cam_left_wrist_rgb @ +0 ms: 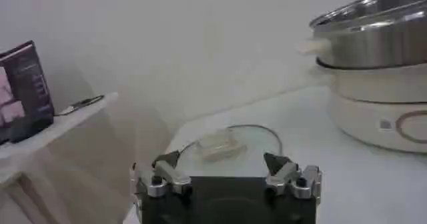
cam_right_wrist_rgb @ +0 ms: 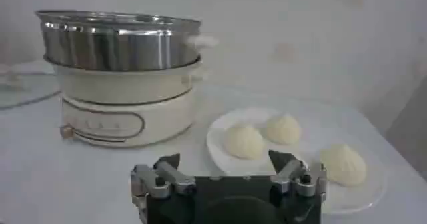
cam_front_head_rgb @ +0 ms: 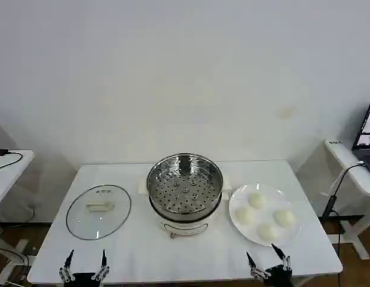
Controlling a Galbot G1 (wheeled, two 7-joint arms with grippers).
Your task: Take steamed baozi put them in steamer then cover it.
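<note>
Evidently nothing is loaded yet: four steamed baozi (cam_front_head_rgb: 265, 216) sit on the white plate (cam_front_head_rgb: 236, 203) just right of the open steamer (cam_front_head_rgb: 185, 185), whose glass lid (cam_front_head_rgb: 98, 210) lies aside on the left so the tray is reachable. Both the left gripper (cam_front_head_rgb: 85, 261) and right gripper (cam_front_head_rgb: 268, 260) wait at the table's (cam_front_head_rgb: 173, 251) near edge, fingers spread and holding nothing, each near its likely job

**Steamer at centre, lid and buns either side**

The steamer (cam_front_head_rgb: 185, 190) sits mid-table (cam_front_head_rgb: 143, 251). Left of the steamer lies the lid (cam_front_head_rgb: 98, 211), flat on the table. Right of the steamer sits the plate (cam_front_head_rgb: 239, 227), four baozi (cam_front_head_rgb: 265, 216) on it. Nearer the robot than the steamer, the left gripper (cam_front_head_rgb: 85, 262) hangs before the lid and the right gripper (cam_front_head_rgb: 266, 260) before the plate.
</note>
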